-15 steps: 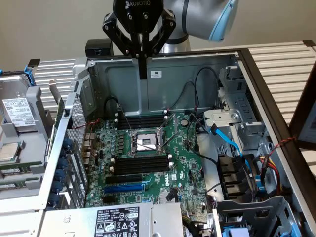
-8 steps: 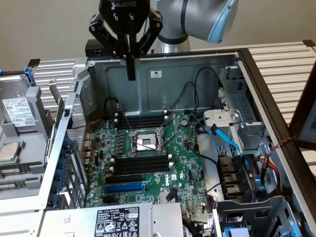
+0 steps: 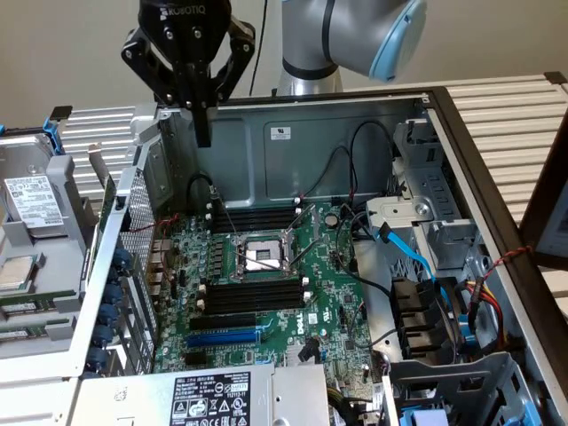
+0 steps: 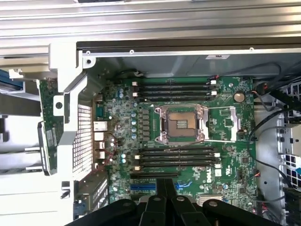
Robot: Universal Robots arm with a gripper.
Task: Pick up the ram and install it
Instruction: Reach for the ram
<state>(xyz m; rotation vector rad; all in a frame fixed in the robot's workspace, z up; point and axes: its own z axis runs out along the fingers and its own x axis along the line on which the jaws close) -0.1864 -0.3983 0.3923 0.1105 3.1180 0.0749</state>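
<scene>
Slatted surface carries an open computer case; the end effector hangs clenched and empty over its corner. The ram stands on edge just outside; a good grasp must meet it squarely.

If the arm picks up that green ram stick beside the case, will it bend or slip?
Probably stiff: the ram looks like a flat, thin circuit board. Likely light, being so slim. Perhaps fragile, since its green face sits bare and unshielded.

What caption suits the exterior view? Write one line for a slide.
Shut gripper, holding nothing, hovers above the open computer case, its motherboard showing empty memory slots.
</scene>
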